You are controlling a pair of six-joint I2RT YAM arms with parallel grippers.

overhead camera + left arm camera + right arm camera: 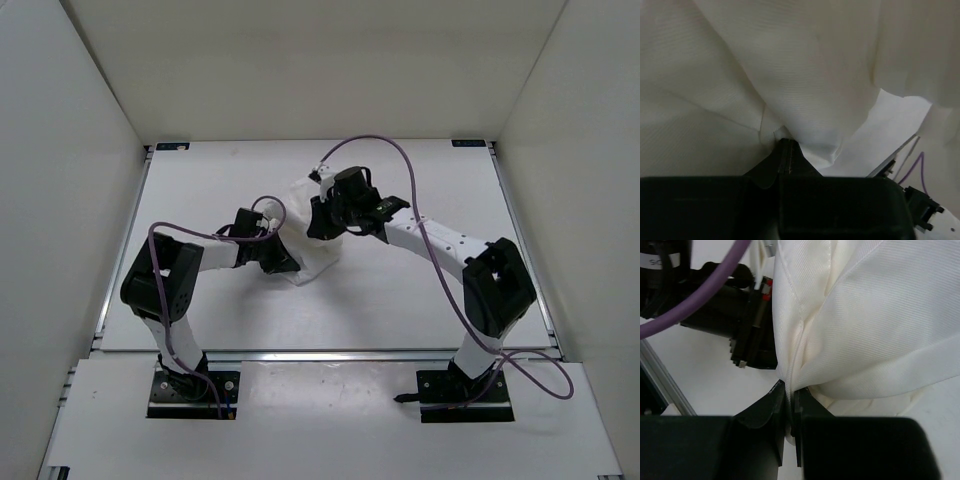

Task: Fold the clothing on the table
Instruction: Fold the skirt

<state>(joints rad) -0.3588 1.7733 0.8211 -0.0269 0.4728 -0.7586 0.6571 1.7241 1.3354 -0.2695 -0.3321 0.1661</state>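
Site: the table [400, 290], middle ground, slightly toward the far side. The clothing [305, 225] is found there as one bunched white heap, caught between the two arms.

Left gripper [280, 258]: set at the near-left edge of the heap. In the left wrist view the fingers are seen pressed together, with a fold of fabric nipped at their tips. From that pinch the cloth runs ahead and up to both sides.

Right gripper [322, 225]: set at the far-right side of the heap. In the right wrist view the fingers are closed on a seamed edge. The fabric rises ahead of them and spills to the right.

Key relation: the two pinch points lie near one another, on opposite flanks of the same heap, the left one nearer the bases and the right one farther. The heap's long axis is read as running roughly far to near, across the line between the grippers. Neither arm is nearer; the cloth is gripped by both.

Appearance: plain white, fine ribbed weave, deep soft folds, one stitched seam visible by the right fingers. No flat panel is seen, and no sleeve or collar can be told.

Whether the heap is lifted clear of the tabletop cannot be told.

Judgement: no fold is laid yet. The pinch points would probably have to be drawn apart first.
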